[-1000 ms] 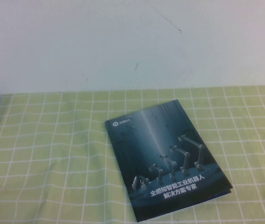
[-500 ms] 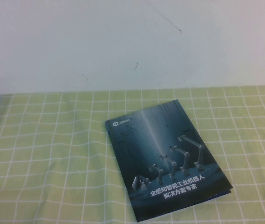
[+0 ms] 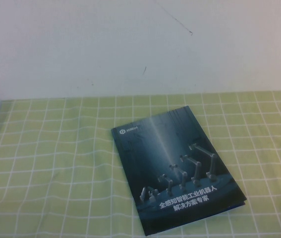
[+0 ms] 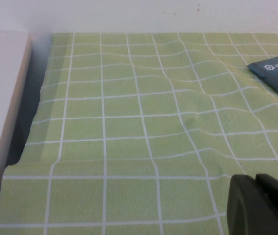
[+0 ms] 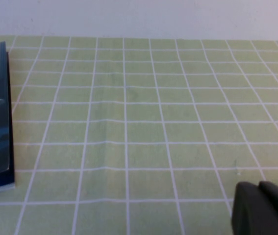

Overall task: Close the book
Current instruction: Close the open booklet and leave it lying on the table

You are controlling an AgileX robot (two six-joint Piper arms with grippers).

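High view's book (image 3: 177, 171) lies between both end effectors (image 4: 262, 208) (image 5: 265, 209).

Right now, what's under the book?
Only the green checked cloth shows around the closed book; whatever lies beneath it is covered. Left gripper and right gripper sit over cloth on either side.

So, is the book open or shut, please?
Shut: the book lies flat on the cloth, cover up. Left gripper and right gripper hover off to its sides.

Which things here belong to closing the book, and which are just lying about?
Job: book, lying shut, cover up; left tool, low, left of the book; right tool, low, to its right.
Just there: checked cloth; white ledge at far left; wall.
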